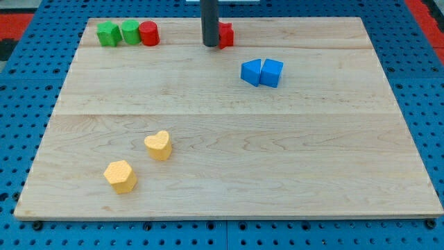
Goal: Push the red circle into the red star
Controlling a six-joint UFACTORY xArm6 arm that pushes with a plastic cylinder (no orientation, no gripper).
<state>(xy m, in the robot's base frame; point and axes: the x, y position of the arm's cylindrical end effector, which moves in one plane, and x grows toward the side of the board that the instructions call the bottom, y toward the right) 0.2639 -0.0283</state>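
Standing upright near the view's top edge, the dark rod comes down to my tip (210,44), which rests on the wooden board (229,180); it carries no jaws and grasps nothing, being only a bare rod end. Just to the view's right of my tip sits a red block (226,34), partly hidden behind the rod, so its shape cannot be made out with certainty; it appears to touch the rod or lie just beside it. Well to the view's left, along the same top strip, the red circle (149,33) stands at the right end of a row of three; next to it, touching, is a green block (130,32), and beyond that another green block (107,33), its outline more jagged. Below and to the right of my tip, two blue blocks (262,72) lie pressed together. Toward the view's bottom left, a yellow heart (159,145) and a yellow hexagon-like block (121,176) lie near each other but apart.
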